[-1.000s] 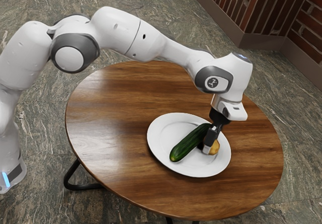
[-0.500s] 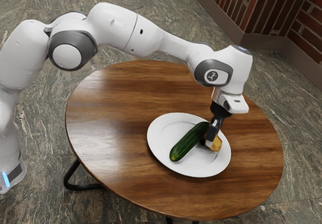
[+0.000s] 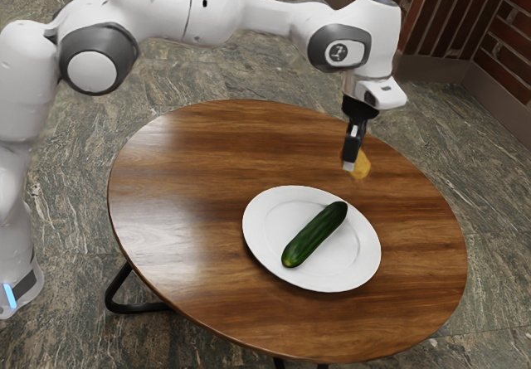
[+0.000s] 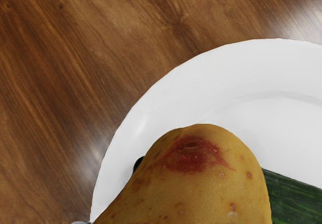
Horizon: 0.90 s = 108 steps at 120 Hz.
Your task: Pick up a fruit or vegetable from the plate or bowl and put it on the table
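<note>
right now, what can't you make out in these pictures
- Exterior view: part of the yellow item, behind my near finger.
- Wrist view: the yellow item's near end, cut off by the picture's edge.
- Wrist view: much of the cucumber, behind the yellow item and past the edge.
- Exterior view: most of the table's legs, under the tabletop.

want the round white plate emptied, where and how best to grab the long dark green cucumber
Probably round the middle of the cucumber, from above, closing across its long sides: it lies lengthwise on the plate, slim and rounded.
</note>
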Each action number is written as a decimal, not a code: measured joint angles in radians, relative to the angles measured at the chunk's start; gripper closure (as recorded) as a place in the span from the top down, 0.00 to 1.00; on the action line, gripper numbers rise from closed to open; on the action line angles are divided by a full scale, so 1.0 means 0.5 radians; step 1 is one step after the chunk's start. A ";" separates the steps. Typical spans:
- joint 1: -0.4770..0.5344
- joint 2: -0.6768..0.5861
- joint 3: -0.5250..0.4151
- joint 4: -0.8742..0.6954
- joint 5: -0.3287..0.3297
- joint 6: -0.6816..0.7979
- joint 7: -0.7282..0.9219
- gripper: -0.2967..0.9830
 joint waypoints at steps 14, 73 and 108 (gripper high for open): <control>0.004 -0.027 0.237 0.000 0.001 -0.181 -0.084 0.48; 0.003 -0.027 0.540 0.034 -0.004 -0.594 -0.397 0.67; 0.002 -0.027 0.540 0.062 -0.003 -0.630 -0.492 0.75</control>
